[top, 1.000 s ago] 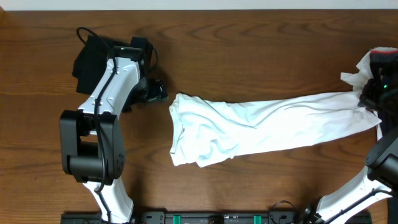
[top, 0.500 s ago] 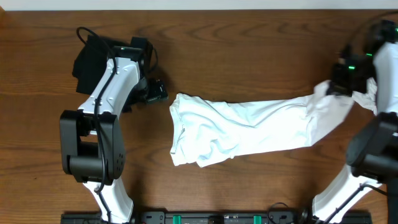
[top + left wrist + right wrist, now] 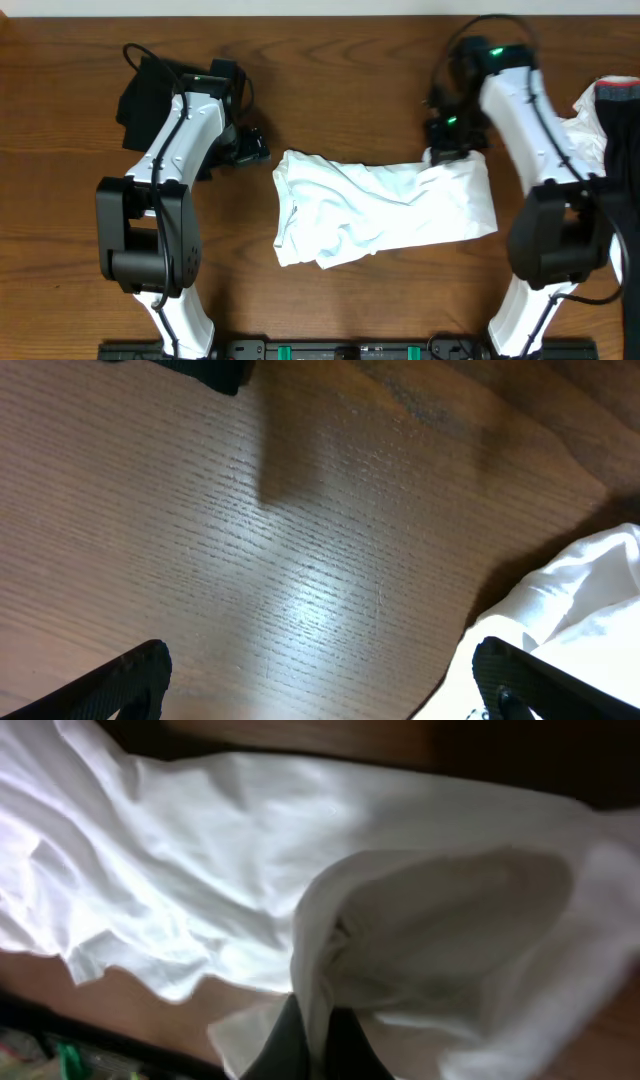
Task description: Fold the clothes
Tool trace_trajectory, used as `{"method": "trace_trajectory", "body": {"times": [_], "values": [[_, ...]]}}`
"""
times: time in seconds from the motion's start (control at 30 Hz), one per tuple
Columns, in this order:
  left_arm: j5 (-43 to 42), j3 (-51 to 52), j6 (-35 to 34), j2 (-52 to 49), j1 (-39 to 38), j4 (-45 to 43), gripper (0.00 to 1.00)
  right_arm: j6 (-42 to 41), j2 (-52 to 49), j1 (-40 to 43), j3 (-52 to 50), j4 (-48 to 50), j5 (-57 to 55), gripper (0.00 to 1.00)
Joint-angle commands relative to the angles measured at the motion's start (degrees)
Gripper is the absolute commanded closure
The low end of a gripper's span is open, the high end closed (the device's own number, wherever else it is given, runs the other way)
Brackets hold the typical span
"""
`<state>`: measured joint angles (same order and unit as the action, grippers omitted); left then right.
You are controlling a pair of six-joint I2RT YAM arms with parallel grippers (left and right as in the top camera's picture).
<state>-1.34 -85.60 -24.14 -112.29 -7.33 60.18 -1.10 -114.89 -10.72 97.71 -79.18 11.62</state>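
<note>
My right gripper (image 3: 446, 152) is pressed together, pinching a fold of the white T-shirt (image 3: 370, 212), which lies bunched under it and stretches toward my left gripper (image 3: 256, 146). That 1 hangs spread wide, the shirt's edge just beside 1 finger.

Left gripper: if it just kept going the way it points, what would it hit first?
Probably the bare table: between the fingers of the left gripper its camera shows only wood, the white T-shirt lying off to one side. Depth is unclear.
</note>
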Motion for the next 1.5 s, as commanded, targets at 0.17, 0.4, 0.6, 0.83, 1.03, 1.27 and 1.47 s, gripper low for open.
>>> {"method": "trace_trajectory", "body": {"times": [0.17, 0.4, 0.6, 0.83, 1.03, 1.27, 1.47], "values": [[0.07, 0.37, 0.07, -0.76, 0.04, 0.33, 0.02, -8.41, 0.76, -9.66, -12.11, 12.74, 0.66, 0.97], [0.07, 0.37, 0.07, -0.76, 0.04, 0.33, 0.02, -7.15, 0.79, -12.94, -13.9, 14.69, 1.55, 0.78], [0.07, 0.37, 0.07, -0.76, 0.04, 0.35, 0.02, 4.85, 0.92, -10.25, -6.45, 4.87, 11.34, 0.63], [0.07, 0.37, 0.07, -0.76, 0.04, 0.35, 0.02, 5.01, 3.41, -6.03, -3.17, 0.24, 9.4, 0.54], [0.07, 0.37, 0.07, -0.76, 0.04, 0.33, 0.02, 5.03, 3.39, -5.46, -6.01, -1.79, 9.4, 0.65], [0.07, 0.37, 0.07, -0.76, 0.04, 0.33, 0.02, 5.01, 3.34, -7.17, -16.87, 4.74, 9.46, 0.82], [0.07, 0.37, 0.07, -0.76, 0.04, 0.35, 0.02, 5.01, 3.34, -8.44, -28.0, 17.79, 12.15, 0.79]]}}
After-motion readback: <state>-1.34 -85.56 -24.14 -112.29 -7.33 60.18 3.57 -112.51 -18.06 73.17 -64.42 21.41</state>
